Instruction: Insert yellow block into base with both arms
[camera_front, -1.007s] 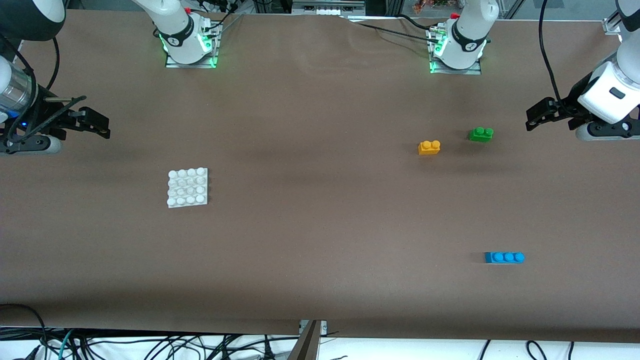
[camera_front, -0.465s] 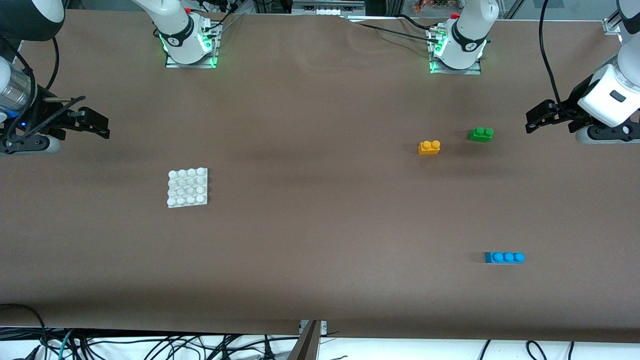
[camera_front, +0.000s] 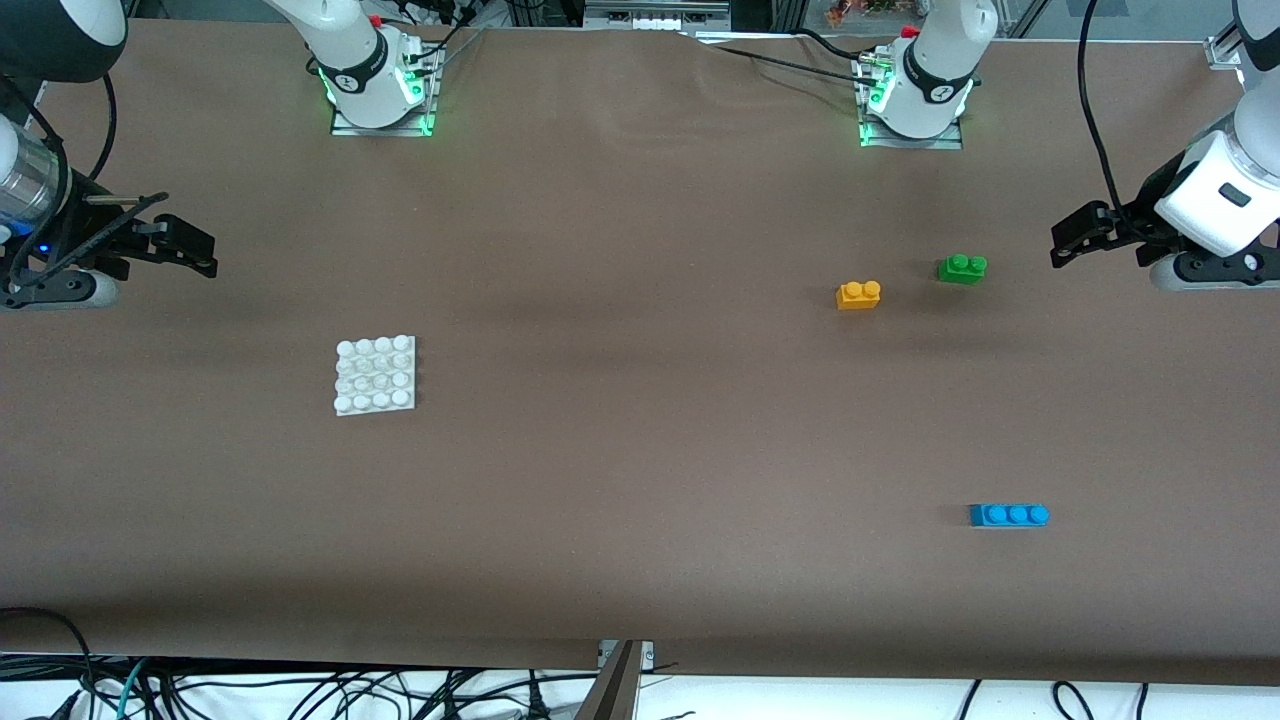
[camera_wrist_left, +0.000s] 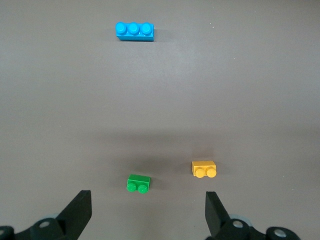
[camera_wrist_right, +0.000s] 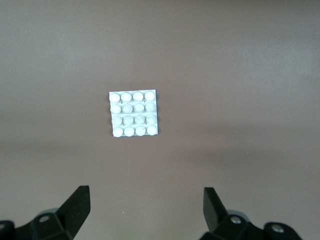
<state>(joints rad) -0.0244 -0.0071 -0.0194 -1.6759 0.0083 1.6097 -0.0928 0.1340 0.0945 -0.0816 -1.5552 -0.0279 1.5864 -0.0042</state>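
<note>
Front view: the yellow block (camera_front: 858, 294) sits on the brown tabletop (camera_front: 640, 420) toward the left arm's end, studs up, untouched. A green brick (camera_front: 962, 268) lies just beside it, slightly farther from the front camera and closer to the left arm's end. A blue brick (camera_front: 1009, 514) lies well apart from both, nearer the camera. The base (camera_front: 375, 375) lies flat toward the right arm's end, well apart from all three bricks. The left pincer (camera_front: 1062, 240) hangs in the air over the tabletop at the left arm's end, near the green brick. The right pincer (camera_front: 205, 256) hangs over the right arm's end, holding nothing.

Left wrist view: the left pincer (camera_wrist_left: 147, 210) is spread wide and empty, its two black fingers (camera_wrist_left: 80, 211) apart. Between and past them show the green brick (camera_wrist_left: 138, 183), the yellow block (camera_wrist_left: 204, 168) and the blue brick (camera_wrist_left: 134, 31).

Right wrist view: the right pincer (camera_wrist_right: 145, 207) is likewise spread wide and empty, with the base (camera_wrist_right: 134, 113) in view between its fingers (camera_wrist_right: 77, 207), lying apart from them on the tabletop (camera_wrist_right: 250, 75).
</note>
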